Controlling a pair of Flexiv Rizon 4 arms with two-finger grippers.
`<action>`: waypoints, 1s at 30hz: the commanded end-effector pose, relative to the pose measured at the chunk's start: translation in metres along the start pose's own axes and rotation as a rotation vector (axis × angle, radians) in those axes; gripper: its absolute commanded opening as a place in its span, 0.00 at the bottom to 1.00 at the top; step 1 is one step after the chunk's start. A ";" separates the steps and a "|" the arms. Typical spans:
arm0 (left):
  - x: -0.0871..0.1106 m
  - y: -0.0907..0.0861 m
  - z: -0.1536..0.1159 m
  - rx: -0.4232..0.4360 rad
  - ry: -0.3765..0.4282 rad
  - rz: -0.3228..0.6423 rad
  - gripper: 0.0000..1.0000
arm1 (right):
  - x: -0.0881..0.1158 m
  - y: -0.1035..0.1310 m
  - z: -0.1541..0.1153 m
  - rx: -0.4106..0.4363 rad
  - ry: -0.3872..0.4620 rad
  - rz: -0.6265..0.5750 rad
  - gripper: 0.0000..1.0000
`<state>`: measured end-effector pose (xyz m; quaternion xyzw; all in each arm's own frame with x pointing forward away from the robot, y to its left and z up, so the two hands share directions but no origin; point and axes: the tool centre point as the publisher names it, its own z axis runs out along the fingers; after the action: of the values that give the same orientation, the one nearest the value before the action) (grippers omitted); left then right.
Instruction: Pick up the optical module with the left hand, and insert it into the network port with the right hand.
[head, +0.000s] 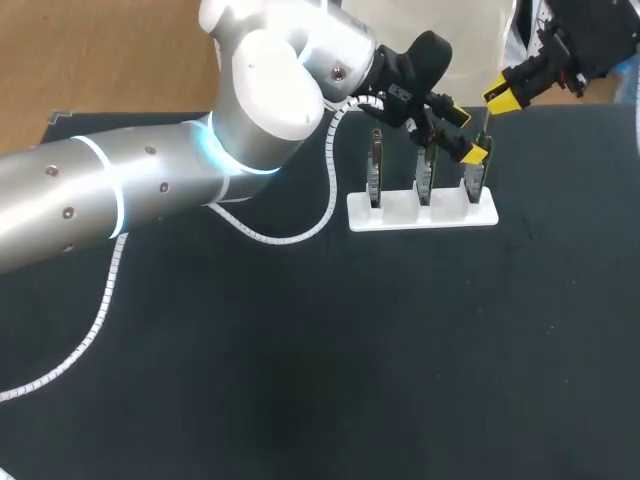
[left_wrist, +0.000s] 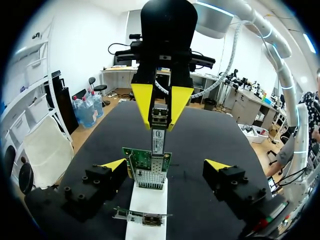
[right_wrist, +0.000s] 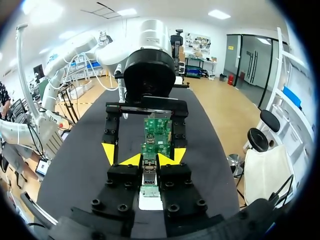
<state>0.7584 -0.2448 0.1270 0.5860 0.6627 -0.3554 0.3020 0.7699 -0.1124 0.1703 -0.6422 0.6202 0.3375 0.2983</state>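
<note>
In the head view, the left arm enters from the left of the frame and reaches to the upper right. There the left gripper (head: 466, 137) sits around the rightmost network card (head: 476, 183) of three standing upright in a white holder (head: 420, 212) on the black table (head: 300, 380). The right gripper (head: 497, 98) comes in from the upper right corner, poised just above that card. Whatever it carries is too small to make out from here.

The left wrist view gives the detail. The left gripper's jaws are spread wide, one yellow tip on each side of the card and neither touching it. It appears to have let go and now simply brackets the card. Ahead of it, the right gripper points down with its jaws narrow, clamped on the optical module (left_wrist: 158, 140). The module hangs upright and its lower end meets the card's upper edge, in line with the metal cage of the network port (left_wrist: 152, 176). Holding it vertical probably suits a straight downward push. How deep it is seated cannot be told.

In the right wrist view, the module sits between the right gripper's own yellow tips, gripped from both sides, with the green card directly ahead. The left gripper's fingers stand beside the card, clear of the path.
</note>
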 end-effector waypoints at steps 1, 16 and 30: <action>0.000 -0.001 -0.001 -0.002 0.002 -0.001 1.00 | -0.001 -0.001 0.001 -0.003 0.003 0.002 0.00; 0.000 -0.001 -0.001 -0.002 0.002 -0.001 1.00 | 0.004 -0.001 0.003 -0.007 0.006 0.020 0.00; 0.000 -0.001 -0.001 -0.002 0.002 -0.001 1.00 | 0.002 -0.001 0.000 0.007 -0.015 0.029 1.00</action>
<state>0.7584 -0.2448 0.1270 0.5860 0.6627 -0.3554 0.3020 0.7713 -0.1133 0.1679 -0.6302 0.6287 0.3443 0.2984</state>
